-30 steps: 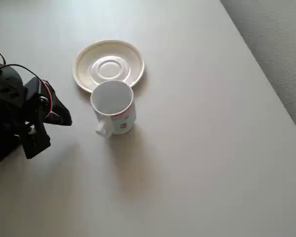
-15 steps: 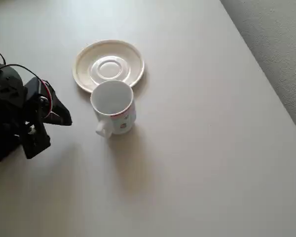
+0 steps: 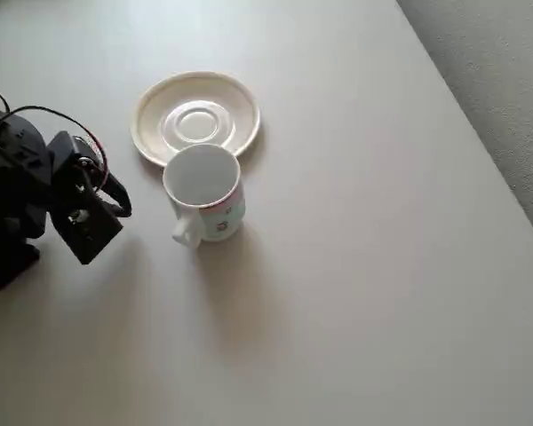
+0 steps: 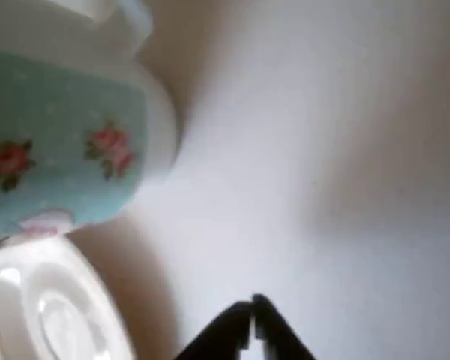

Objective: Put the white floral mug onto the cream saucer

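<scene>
The white floral mug (image 3: 202,191) stands upright on the table, its handle pointing lower left in the overhead view. It sits just below the cream saucer (image 3: 195,120) and hides part of the saucer's near rim. My gripper (image 3: 123,206) is left of the mug, a short gap away, holding nothing. In the wrist view the mug (image 4: 67,142) with its pink flower prints is at the upper left and the saucer (image 4: 45,315) at the lower left. The gripper (image 4: 251,313) shows there at the bottom edge with its black tips together, shut.
The black arm body (image 3: 18,204) takes up the left edge of the pale table (image 3: 355,266). The table's right edge (image 3: 480,142) runs diagonally, with grey floor beyond it.
The arm's wrist has turned and the gripper head has shifted slightly toward the mug. Mug and saucer have not moved.
</scene>
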